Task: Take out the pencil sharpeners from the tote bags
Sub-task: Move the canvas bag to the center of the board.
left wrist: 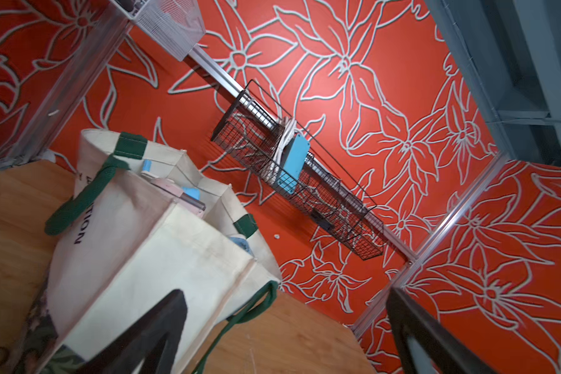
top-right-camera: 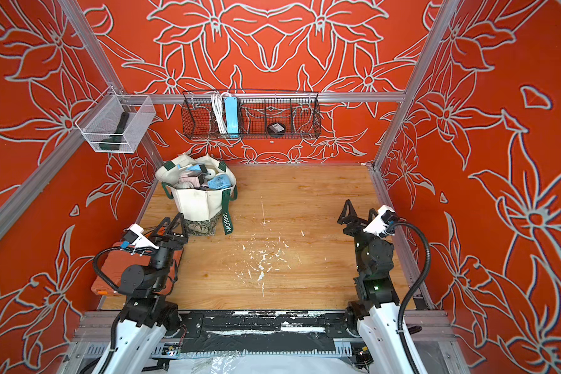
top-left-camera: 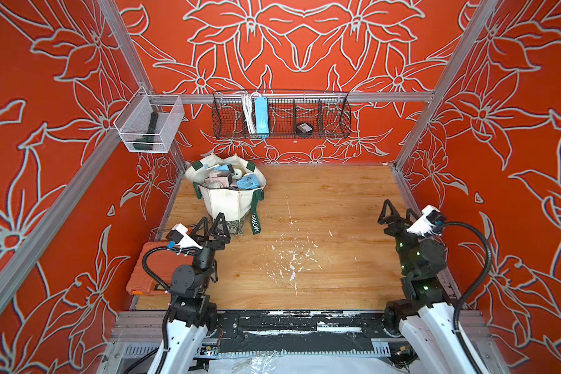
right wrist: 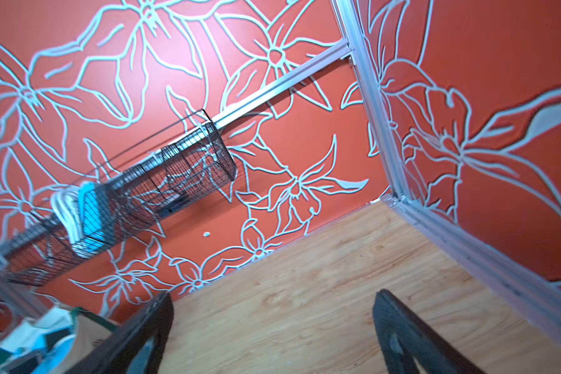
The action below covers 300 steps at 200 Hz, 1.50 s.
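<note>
1. The wooden table (top-left-camera: 321, 207) is the largest thing. I read it from above as a clock dial, with the back wall at 12.
2. The tote bag (top-left-camera: 227, 202) stands upright at about 10 o'clock with its mouth open upward. Its canvas is soft, so I think it will sag or tip under a sideways pull. Lifting straight up seems safer.
3. A black wire basket (top-left-camera: 331, 119) hangs on the back wall at 12 o'clock and holds a blue power strip (top-left-camera: 259, 116). It is high up, and I judge it is not in the way.
4. An orange case (top-left-camera: 143, 275) lies at 8 o'clock, partly under the left arm.
5. A white mesh basket (top-left-camera: 149, 129) hangs on the side rail at 10 o'clock, above the bag's corner. It may limit a high lift there.
6. The left gripper (top-left-camera: 212, 218) is at 9 o'clock, just beside the bag's near wall, spread wide and empty. The right gripper (top-left-camera: 398, 210) is at 3 o'clock, well apart from the bag, also spread wide and empty.
7. The pencil sharpeners (top-left-camera: 222, 178) are piled inside the bag up to the brim, in blue, pink and white. They look like hard, light, smooth plastic, probably slippery. I would pinch one across its flat body sides, not by the small crank.
</note>
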Available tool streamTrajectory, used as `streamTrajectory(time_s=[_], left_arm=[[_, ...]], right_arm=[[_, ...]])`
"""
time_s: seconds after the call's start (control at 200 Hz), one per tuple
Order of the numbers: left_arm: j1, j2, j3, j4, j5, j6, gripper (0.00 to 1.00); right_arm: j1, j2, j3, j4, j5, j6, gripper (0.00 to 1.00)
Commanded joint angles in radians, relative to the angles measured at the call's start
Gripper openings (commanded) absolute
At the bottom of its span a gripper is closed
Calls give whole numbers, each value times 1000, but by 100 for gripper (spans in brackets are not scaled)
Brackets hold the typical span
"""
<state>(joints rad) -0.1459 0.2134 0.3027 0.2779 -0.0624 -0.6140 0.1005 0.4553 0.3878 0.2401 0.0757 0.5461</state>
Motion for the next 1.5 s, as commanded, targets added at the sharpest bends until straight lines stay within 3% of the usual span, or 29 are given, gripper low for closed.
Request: streamTrajectory(time_s=[0.0, 0.135, 0.29, 0.49, 0.566, 0.726, 0.881, 1.236, 1.496], left_arm=[[-3, 49, 251, -440, 39, 52, 97], [-3, 237, 446, -711, 24, 186, 97], [-2, 345, 480, -765, 51, 270, 96], [-3, 283, 391, -697, 24, 291, 89], [6, 253, 384, -691, 20, 292, 88], [6, 229, 376, -694, 18, 291, 86], [6, 220, 371, -692, 19, 288, 86], [6, 213, 365, -694, 9, 285, 86], [0, 203, 362, -694, 6, 283, 86]], right_arm=[[5, 70, 104, -234, -236, 172, 99], [29, 299, 311, -393, -426, 165, 98], [177, 573, 505, -433, -522, 151, 94], [417, 1019, 916, -617, -578, 79, 90], [451, 1183, 1117, -758, -582, 67, 89], [491, 1438, 1366, -771, -596, 117, 85], [535, 1707, 1781, -993, -571, 93, 80], [541, 2010, 2211, -1131, -510, 177, 66], [542, 2050, 2212, -1128, -508, 180, 47]])
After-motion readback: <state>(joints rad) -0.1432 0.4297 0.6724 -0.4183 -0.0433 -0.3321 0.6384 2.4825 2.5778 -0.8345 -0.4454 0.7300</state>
